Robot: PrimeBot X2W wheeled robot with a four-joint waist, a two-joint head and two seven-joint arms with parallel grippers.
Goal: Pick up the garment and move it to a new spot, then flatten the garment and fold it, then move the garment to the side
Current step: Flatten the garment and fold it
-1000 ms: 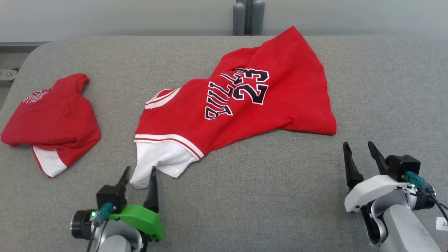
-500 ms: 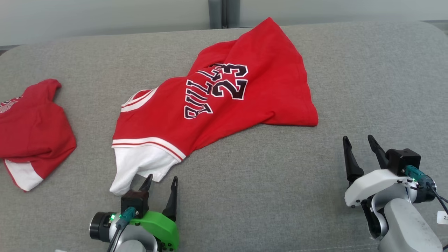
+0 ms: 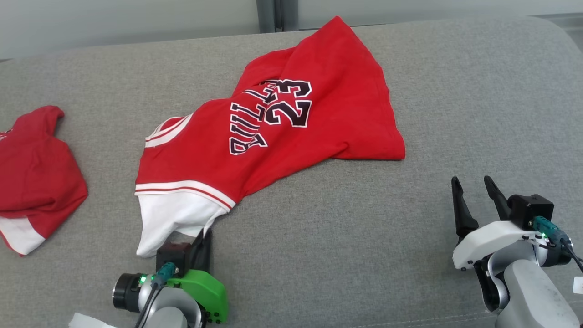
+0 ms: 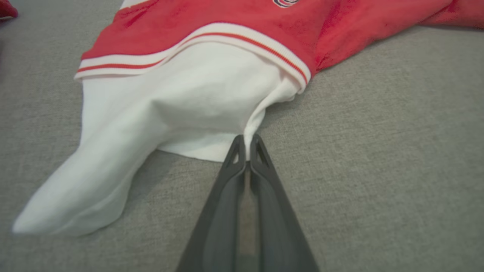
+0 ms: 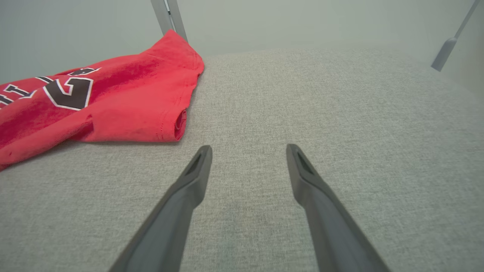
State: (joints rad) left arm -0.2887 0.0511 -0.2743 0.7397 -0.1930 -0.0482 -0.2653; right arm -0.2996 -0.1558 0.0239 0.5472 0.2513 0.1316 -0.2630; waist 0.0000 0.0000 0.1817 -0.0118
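At lower left, left gripper point(image 3: 203, 234) pinched shut on garment point(image 3: 282, 123) by its white sleeve point(image 4: 181, 105) edge; right gripper point(image 3: 473, 182) fingers spread, empty, over grey surface point(image 3: 355, 237); garment crumpled mid-surface; second red shirt point(image 3: 36, 173) far left.

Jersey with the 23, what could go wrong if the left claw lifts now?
The left claw pinches only a thin edge of the white sleeve, so the cloth may slip out on lifting. The right claw is open and apart from the jersey, so a one-sided lift would likely leave it bunched.
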